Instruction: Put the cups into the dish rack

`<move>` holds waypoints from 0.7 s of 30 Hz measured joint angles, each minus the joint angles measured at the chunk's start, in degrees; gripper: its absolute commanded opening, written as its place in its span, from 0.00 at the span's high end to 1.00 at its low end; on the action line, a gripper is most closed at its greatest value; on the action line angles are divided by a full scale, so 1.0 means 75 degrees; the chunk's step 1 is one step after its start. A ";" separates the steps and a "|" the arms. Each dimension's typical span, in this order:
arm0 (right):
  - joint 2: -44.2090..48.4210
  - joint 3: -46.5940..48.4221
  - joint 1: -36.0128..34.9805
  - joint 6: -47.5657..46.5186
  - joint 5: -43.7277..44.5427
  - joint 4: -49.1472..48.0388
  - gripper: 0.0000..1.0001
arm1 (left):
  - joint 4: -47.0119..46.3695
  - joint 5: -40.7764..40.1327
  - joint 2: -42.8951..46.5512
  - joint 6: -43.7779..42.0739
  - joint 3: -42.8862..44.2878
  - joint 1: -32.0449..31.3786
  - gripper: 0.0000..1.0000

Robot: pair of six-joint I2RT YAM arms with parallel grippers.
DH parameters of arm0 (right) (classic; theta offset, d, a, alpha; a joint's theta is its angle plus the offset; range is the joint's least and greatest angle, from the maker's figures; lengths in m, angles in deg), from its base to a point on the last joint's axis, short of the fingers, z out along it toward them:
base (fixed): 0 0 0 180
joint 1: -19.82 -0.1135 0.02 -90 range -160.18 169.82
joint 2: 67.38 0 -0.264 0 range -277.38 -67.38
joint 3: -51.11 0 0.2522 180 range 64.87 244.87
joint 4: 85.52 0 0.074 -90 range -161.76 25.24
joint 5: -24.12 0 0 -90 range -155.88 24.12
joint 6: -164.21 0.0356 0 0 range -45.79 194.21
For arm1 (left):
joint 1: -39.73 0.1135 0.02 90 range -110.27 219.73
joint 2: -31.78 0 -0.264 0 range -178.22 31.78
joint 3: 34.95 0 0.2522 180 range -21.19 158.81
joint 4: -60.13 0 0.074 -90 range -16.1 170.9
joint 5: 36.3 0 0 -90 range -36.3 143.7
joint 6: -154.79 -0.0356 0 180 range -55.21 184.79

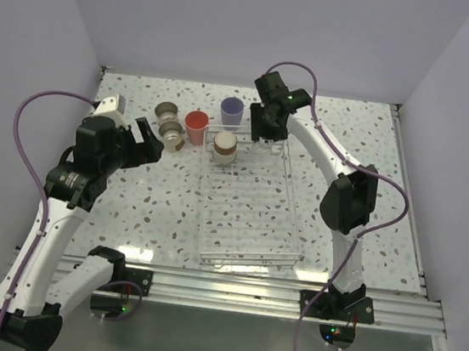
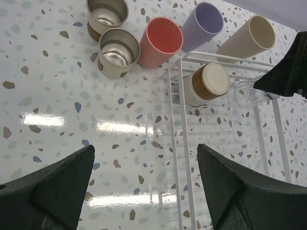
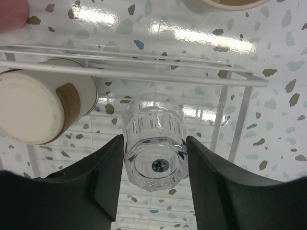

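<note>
Loading at an early stage. One brown-grey cup [image 1: 225,147] stands inverted in the far-left corner of the dish rack [image 1: 292,225]. Just right of it, the right gripper [image 1: 266,124] grips the tiny clear cup [image 3: 154,143] between half-closed jaws, low over the rack's far end. Five cups are yet to be loaded and stand on the table [image 1: 128,205] left of and beyond the rack: coral cup [image 1: 196,125], lavender cup [image 1: 232,111], beige cup [image 2: 249,40], far grey cup [image 1: 167,113] and near grey cup [image 1: 173,135]. The left gripper [image 2: 145,148] hangs empty near them, jaws wide. Surface: glossy speckled terrazzo. Plain pale walls [image 1: 236,22] enclose three sides.
</note>
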 measured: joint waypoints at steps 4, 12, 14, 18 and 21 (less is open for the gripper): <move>-0.0341 0.0093 -0.0085 0.0000 0.0178 0.0012 1.00 | 0.0102 -0.0064 0.0041 -0.0009 0.0000 0.0000 0.09; -0.0866 0.0154 -0.0265 0.0050 0.0408 -0.0073 1.00 | 0.0143 -0.0067 0.0020 -0.0035 -0.0050 0.0000 0.09; -0.0968 0.0189 -0.0277 0.0061 0.0475 -0.0096 1.00 | 0.0143 -0.0067 -0.0023 -0.0038 -0.0052 0.0000 0.09; -0.1026 0.0254 -0.0286 0.0087 0.0618 -0.0134 0.89 | 0.0134 -0.0067 -0.0096 -0.0038 -0.0058 0.0000 0.09; -0.1084 0.0344 -0.0286 0.0119 0.0659 -0.0140 0.61 | 0.0111 -0.0085 -0.0105 -0.0044 -0.0087 0.0000 0.09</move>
